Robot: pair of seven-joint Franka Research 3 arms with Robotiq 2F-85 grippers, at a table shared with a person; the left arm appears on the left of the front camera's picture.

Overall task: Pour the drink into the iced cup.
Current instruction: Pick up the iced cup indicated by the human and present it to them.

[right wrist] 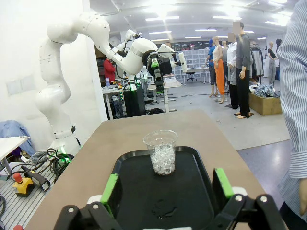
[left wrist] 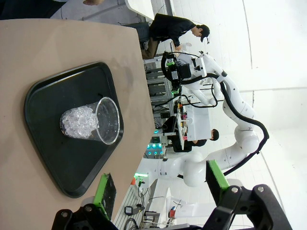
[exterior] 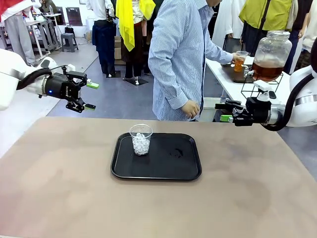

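A clear plastic cup of ice (exterior: 141, 140) stands upright at the left end of a black tray (exterior: 168, 166) in the middle of the table. At the far right, a person's hand holds a small clear cup of amber drink (exterior: 239, 63) beside a big glass jar (exterior: 271, 53) of the same liquid. My left gripper (exterior: 90, 95) hovers open above the table's far left, empty. My right gripper (exterior: 225, 111) is open and empty above the right part of the table. The iced cup (left wrist: 91, 122) lies ahead of the left fingers (left wrist: 103, 192), and the same cup (right wrist: 162, 152) stands ahead of the right fingers (right wrist: 223, 183).
The person in a striped shirt (exterior: 181, 54) stands at the far side, turned toward a white side table (exterior: 233, 84) with the jar on a black wire stand (exterior: 260, 87). A small wet patch (exterior: 176, 152) marks the tray.
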